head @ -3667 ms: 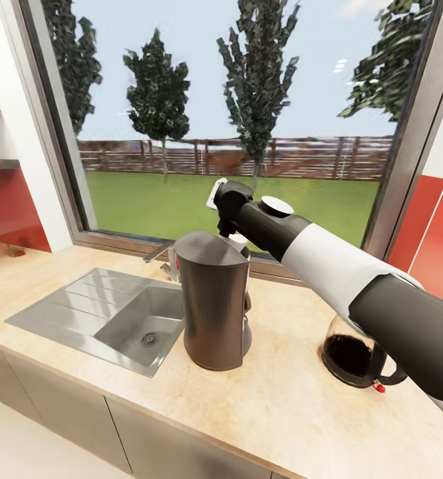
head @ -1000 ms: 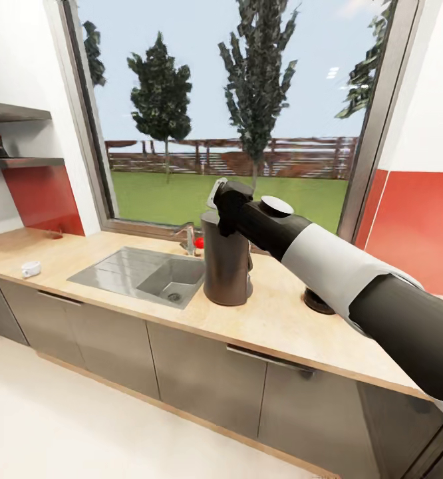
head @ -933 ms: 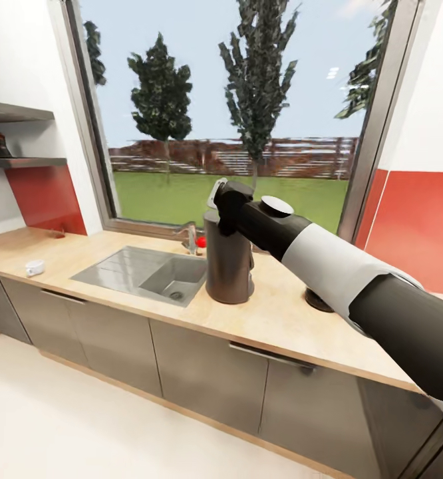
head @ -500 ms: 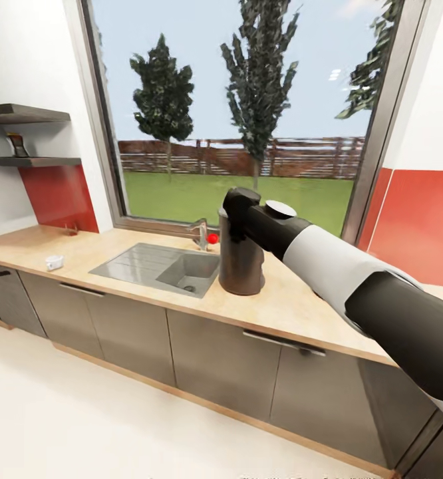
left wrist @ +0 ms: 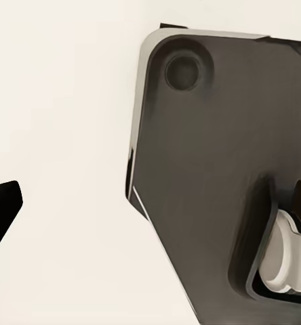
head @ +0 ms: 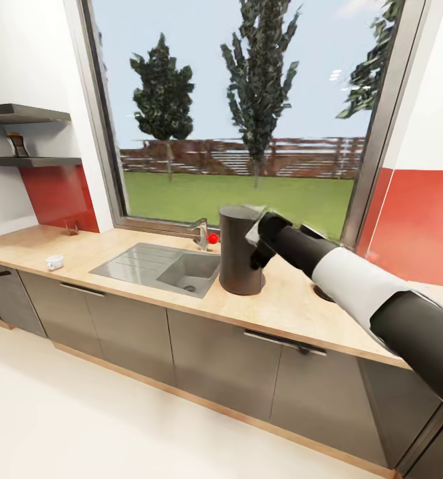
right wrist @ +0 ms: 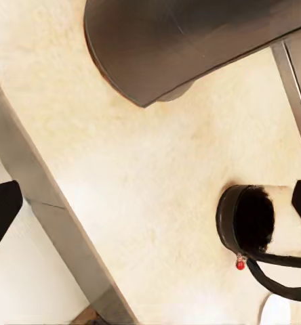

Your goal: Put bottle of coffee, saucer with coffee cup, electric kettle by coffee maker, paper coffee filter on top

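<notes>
**Rt arm lowered beside coffee maker; station part set**

Since the frame 0.5 s ago, rt arm has dropped: wrist was level with the coffee maker's top, now sits lower, against its right flank. Camera barely shifted.

Nearest, head view: rt arm (head: pixel 354 279) reaches in from lower right over the countertop (head: pixel 281 309). Rt gripper (head: pixel 256 256) is just beside the coffee maker (head: pixel 240 249); touching or not, cannot tell. Fingers open or closed: cannot tell. Rt wrist view looks down on the countertop (right wrist: pixel 137 196), the coffee maker's base (right wrist: pixel 184 47) and the kettle (right wrist: pixel 259 227), which stands near it with its black handle and red dot showing.

Lt wrist view: dark robot body panel (left wrist: pixel 211 169) over pale floor; lt gripper state cannot be told.

Mid: coffee maker upright on countertop, right of sink (head: pixel 158 266). Tap (head: pixel 201 233) behind sink.

Far left: small white cup (head: pixel 54 262) on countertop, well apart from coffee maker. Beyond, small dark jar (head: pixel 14 144) on wall shelf (head: pixel 35 161). Window (head: pixel 241 113) behind.
</notes>
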You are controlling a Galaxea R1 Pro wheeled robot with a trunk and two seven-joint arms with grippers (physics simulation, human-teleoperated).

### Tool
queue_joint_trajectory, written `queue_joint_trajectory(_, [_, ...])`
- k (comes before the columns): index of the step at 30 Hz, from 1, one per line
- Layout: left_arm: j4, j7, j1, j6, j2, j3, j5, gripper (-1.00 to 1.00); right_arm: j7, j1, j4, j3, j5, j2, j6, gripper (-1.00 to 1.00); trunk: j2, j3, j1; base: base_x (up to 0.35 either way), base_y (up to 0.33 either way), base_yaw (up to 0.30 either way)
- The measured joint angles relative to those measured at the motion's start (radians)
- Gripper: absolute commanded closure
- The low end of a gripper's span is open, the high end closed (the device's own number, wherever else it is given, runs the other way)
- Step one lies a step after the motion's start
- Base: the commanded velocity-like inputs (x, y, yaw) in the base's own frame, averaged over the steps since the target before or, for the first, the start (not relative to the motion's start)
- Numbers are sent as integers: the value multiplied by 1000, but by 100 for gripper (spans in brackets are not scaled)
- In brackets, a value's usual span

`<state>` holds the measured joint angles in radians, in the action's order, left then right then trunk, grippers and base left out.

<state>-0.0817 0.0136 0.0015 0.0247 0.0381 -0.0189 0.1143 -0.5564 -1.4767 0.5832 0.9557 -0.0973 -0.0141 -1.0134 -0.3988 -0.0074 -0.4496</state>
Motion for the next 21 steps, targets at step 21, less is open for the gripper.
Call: queue_joint_trajectory(21, [-1,1,0,-1,1,1,-10,-100,-3,360,-7,0,462,8,146,-100,0,0,0,0,0,0])
